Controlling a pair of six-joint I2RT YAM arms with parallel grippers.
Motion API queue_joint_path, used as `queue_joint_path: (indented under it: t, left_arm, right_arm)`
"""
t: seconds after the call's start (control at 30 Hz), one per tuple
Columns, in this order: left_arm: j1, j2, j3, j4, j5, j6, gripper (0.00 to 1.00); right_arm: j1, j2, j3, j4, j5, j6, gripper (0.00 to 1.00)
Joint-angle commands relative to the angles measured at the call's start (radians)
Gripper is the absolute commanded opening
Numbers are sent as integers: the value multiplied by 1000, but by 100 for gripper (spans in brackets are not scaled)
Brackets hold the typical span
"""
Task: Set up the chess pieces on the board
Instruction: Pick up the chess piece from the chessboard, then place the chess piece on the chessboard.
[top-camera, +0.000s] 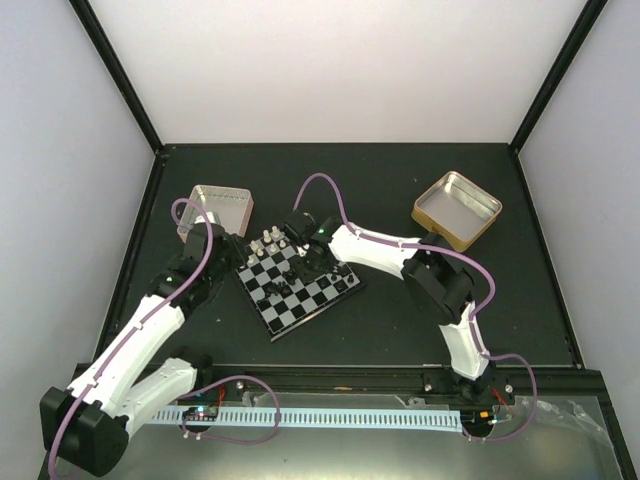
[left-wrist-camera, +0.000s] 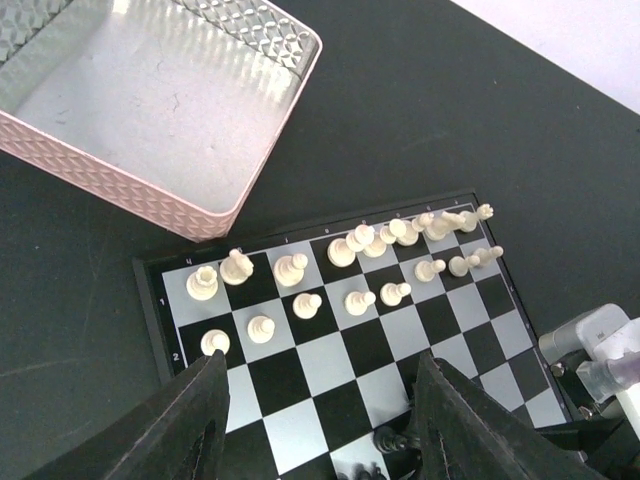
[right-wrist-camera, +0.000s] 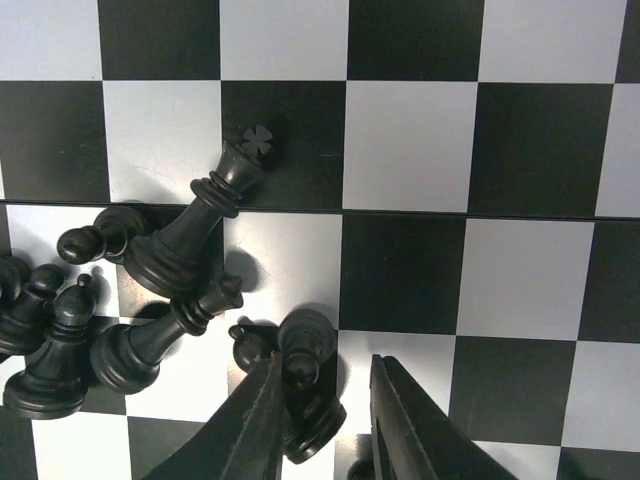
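The board (top-camera: 300, 305) lies tilted in the middle of the table. White chess pieces (top-camera: 268, 240) stand in two rows along its far-left side, shown close in the left wrist view as pale chessmen (left-wrist-camera: 350, 250). Black pieces (top-camera: 275, 290) crowd near the board's middle. My left gripper (left-wrist-camera: 322, 358) hovers open over the board (left-wrist-camera: 280, 380), holding nothing. My right gripper (right-wrist-camera: 325, 365) stands low over the board around a black pawn (right-wrist-camera: 305, 340). Its left finger touches the pawn and a gap remains at the right finger. A black king (right-wrist-camera: 200, 235) leans just left of it.
A pink tin (top-camera: 222, 205) sits empty just beyond the board's far-left corner, large in the left wrist view (left-wrist-camera: 150, 110). A gold tin (top-camera: 457, 208) stands at the back right. More black pieces (right-wrist-camera: 60, 340) cluster left of the right gripper.
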Motion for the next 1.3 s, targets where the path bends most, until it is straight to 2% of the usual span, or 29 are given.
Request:
queue_joint_path:
  t: [0.0,0.2,0.43,0.53,0.73,0.93,1.27]
  left_arm:
    - [9,10,10,31,22,0,53]
    - [9,20,10,32,34,-1,52]
    - [9,24,16,32,43,1,52]
    - [9,24,19,30,47,0,51]
    - [9,22,33,18,58,-1,51]
    - [9,-1,56,-19,65,3,51]
    - [9,-173,71,-147,99,30,51]
  right_arm:
    - [6,16,28,4,26,-19,24]
    - [6,23,32,27,41,-32,20]
    - [6,12,26,41,65,-49,5]
    - [5,-12,8,57,89,-38,3]
    - [5,-101,-39,102,145,-6,2]
    - [6,-172,-83,78,121,6,2]
    - [73,-259,-245,79,97,50,2]
